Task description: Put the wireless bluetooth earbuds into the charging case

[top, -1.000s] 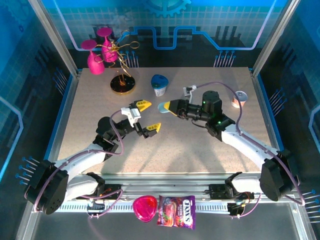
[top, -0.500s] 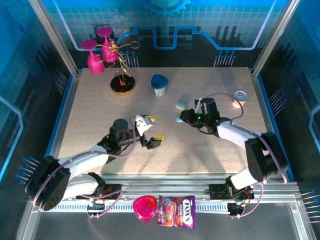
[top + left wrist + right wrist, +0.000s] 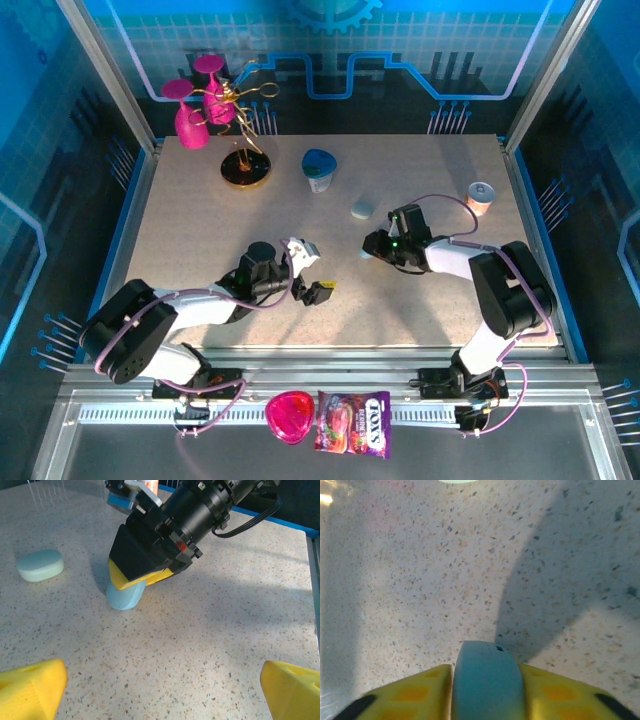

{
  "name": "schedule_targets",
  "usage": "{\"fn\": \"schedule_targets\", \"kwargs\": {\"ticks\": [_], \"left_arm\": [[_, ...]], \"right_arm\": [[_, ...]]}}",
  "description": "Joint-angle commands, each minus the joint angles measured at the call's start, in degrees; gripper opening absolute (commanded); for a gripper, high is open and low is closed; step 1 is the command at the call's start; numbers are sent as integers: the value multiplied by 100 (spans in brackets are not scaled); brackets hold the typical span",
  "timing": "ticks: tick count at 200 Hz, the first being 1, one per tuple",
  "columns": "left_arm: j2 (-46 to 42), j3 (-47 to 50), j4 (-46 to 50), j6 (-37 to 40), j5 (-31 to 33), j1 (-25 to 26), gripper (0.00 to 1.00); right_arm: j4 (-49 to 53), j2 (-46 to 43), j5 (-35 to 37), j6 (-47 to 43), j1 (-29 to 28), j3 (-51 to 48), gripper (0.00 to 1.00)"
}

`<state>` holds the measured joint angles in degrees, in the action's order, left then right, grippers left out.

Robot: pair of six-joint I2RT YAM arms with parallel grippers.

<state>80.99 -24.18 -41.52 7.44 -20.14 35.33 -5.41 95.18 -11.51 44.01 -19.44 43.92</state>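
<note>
Speckled tabletop (image 3: 200, 220). Right gripper (image 3: 131, 586): clamped on pale-blue case (image 3: 124, 597). Left gripper (image 3: 162, 690): jaws apart, empty. Insertion judged not yet begun.

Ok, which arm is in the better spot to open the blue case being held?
Probably the left. The right gripper is shut on the blue case, so it is busy holding. The left gripper is open, empty and facing that case, so it could likely reach it.

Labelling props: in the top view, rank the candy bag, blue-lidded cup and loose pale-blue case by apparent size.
Largest: candy bag, though probably nearer the camera; then blue-lidded cup; smallest: loose case.
</note>
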Motion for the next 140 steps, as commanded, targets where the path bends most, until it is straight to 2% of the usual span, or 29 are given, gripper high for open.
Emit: {"fn": "schedule_targets", "kwargs": {"ticks": [1,25,51,75,94,113,129,140], "left_arm": [[-47,-143,-250,-110,35,27,100],[-222,-112,-234,-229,111,-51,99],[-627,-13,-205,-371,297,-370,99],[-1086,1,99,-333,939,-758,99],[-1316,-15,433,-340,1857,-1097,99],[-1515,52,642,-215,2502,-1384,99],[-1603,135,745,-20,2995,-1611,99],[-1530,214,696,-29,3137,-1842,99]], "right_arm": [[174,-272,226,-253,166,-50,51],[478,-770,513,-571,298,-82,67],[894,-1508,955,-1063,467,-104,82],[1002,-2262,1447,-1886,527,-200,100],[947,-2758,2069,-2573,523,-313,100],[542,-3008,2673,-3315,520,-573,100],[-12,-3007,3161,-3952,525,-874,100],[-746,-2874,3597,-4250,546,-1184,100]]}}
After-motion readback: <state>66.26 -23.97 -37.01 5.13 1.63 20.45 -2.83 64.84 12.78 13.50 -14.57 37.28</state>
